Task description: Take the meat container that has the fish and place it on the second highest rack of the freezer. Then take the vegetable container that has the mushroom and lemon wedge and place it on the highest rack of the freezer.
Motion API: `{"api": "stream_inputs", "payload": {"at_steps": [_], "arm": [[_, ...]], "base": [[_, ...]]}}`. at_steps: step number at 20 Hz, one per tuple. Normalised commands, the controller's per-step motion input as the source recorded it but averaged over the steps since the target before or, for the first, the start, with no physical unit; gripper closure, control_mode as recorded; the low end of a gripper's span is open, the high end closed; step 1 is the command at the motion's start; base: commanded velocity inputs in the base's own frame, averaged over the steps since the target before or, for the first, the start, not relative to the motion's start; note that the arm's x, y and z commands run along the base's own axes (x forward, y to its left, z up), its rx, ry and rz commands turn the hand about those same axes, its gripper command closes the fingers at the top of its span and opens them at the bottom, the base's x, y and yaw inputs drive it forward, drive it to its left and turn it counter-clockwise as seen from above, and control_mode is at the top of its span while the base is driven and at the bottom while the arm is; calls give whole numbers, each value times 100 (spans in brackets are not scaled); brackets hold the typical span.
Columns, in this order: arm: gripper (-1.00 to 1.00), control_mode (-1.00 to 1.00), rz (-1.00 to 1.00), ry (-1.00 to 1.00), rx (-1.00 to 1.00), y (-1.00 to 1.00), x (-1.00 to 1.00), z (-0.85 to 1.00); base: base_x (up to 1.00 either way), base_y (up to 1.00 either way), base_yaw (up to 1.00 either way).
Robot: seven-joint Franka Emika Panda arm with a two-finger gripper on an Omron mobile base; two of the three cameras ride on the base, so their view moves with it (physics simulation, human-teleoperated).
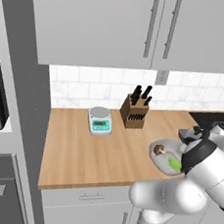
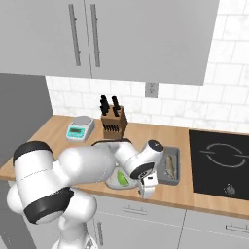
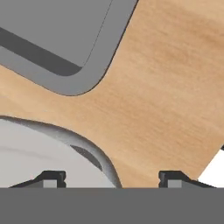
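Wooden counter [image 3: 166, 87] beneath parted end effector [image 3: 109, 179] fingers.

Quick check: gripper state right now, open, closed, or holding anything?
Gripper: open, holding nothing; fingertips spread over the wooden counter and the edge of the shallow grey rounded dish.

Fish [image 2: 170, 166] in tray [image 2: 176, 160], beside dish [image 1: 158, 161]

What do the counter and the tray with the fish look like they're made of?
The counter looks like wood with a matte finish: warm tan with streaky grain. The meat container looks like dull grey metal, plain and even with no grain, though plastic can't be ruled out.
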Motion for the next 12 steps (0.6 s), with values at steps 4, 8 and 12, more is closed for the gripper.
{"api": "stream_inputs", "payload": {"at_steps": [4,8,12], "arm": [[100,-100,-3,0,0,0,15,-18],[100,-100,-1,-2,0,9,1,-6],[100,-100,0,-1,-1,32,0,16]], "base": [[0,0,0],[0,0,0],[0,0,0]]}}
